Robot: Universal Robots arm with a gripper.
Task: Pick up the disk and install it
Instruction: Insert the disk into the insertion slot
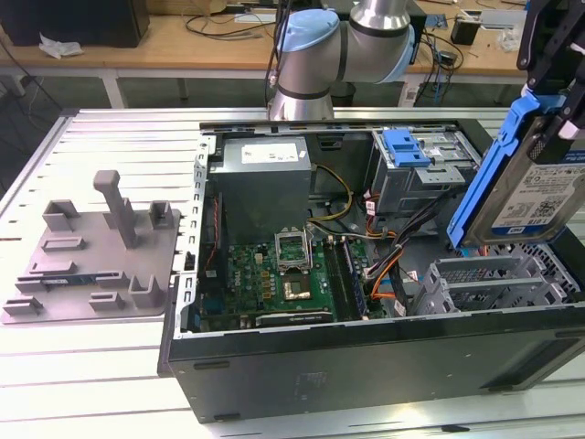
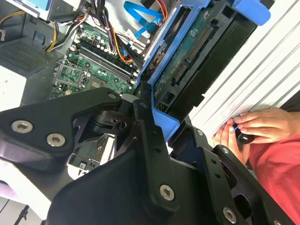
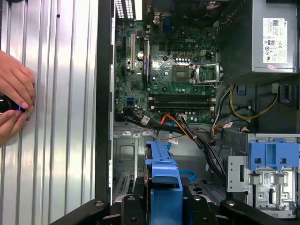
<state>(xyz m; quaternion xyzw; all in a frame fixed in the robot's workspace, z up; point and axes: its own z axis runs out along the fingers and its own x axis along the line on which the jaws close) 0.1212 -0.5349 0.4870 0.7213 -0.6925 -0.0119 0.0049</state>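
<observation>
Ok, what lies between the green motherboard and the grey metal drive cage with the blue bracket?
A bundle of black and orange cables, seen in the first wrist view, lies between the green motherboard and the drive cage.

Exterior view overlooks the open case; both wrist views closely share its motherboard.

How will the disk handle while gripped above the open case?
The disk is likely rigid: metal body, no sag hanging tilted from the gripper. Probably dense for its size. Its blue plastic rails may flex or slip, since the hold seems on them.
</observation>
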